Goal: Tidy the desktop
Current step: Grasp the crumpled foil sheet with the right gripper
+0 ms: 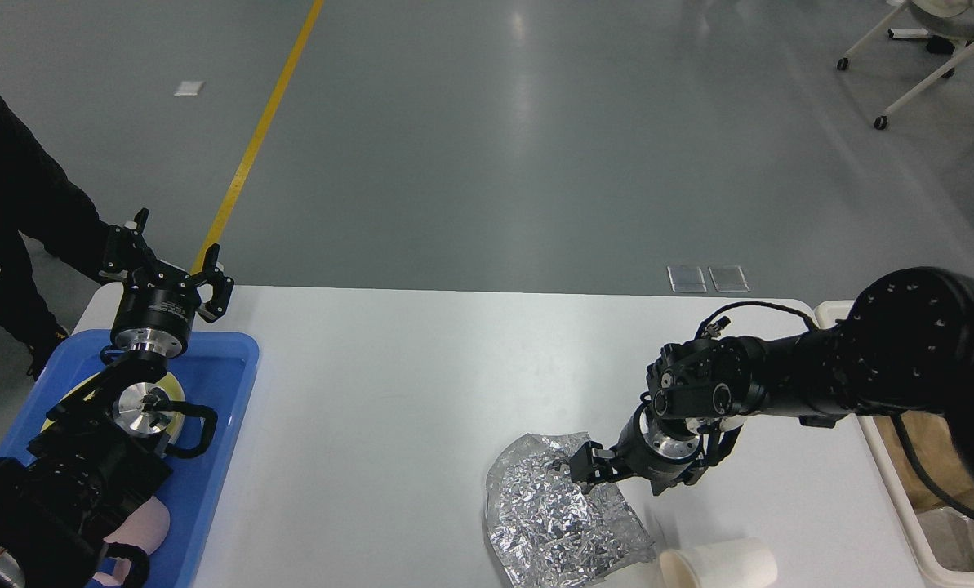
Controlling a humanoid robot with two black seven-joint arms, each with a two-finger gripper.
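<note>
Your right gripper [578, 472] hovers open over the upper edge of the crumpled foil sheet [556, 510] lying on the desktop [389, 392]; a white paper cup [719, 565] lies at the foil's four o'clock. Your left gripper [172, 257] hangs open, empty, above the blue tray [221, 367] at the desktop's nine o'clock edge.

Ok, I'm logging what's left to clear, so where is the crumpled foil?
In the head view the foil lies on the desktop, right of centre near the front edge, under the right gripper, a white cup beside it.

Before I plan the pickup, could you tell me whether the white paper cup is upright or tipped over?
Tipped: the white paper cup lies sideways on the white desktop.
</note>
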